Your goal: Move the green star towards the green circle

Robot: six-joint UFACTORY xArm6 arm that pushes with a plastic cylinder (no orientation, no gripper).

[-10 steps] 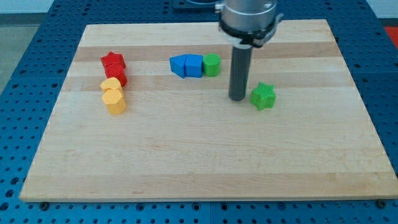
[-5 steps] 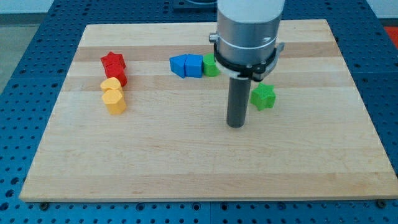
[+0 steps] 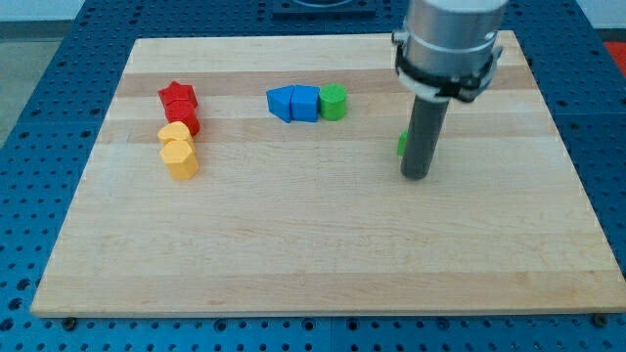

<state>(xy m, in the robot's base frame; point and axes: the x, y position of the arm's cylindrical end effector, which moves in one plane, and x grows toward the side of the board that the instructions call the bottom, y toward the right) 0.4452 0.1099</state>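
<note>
With no jaws to open or clench, my tip (image 3: 416, 176) has swung from the left to directly before the small green plastic star block (image 3: 402, 144), almost hiding it, the green circle block (image 3: 334, 101) well to upper left.

Tip (image 3: 416, 177) down on wooden counter (image 3: 293, 254), almost fully hiding green star (image 3: 402, 144) behind the rod. Green circle (image 3: 334, 102) well off toward the view's left, touching the nearer of two blue blocks (image 3: 293, 103). Red blocks (image 3: 180, 106) and yellow blocks (image 3: 178, 150) clustered far left.
</note>
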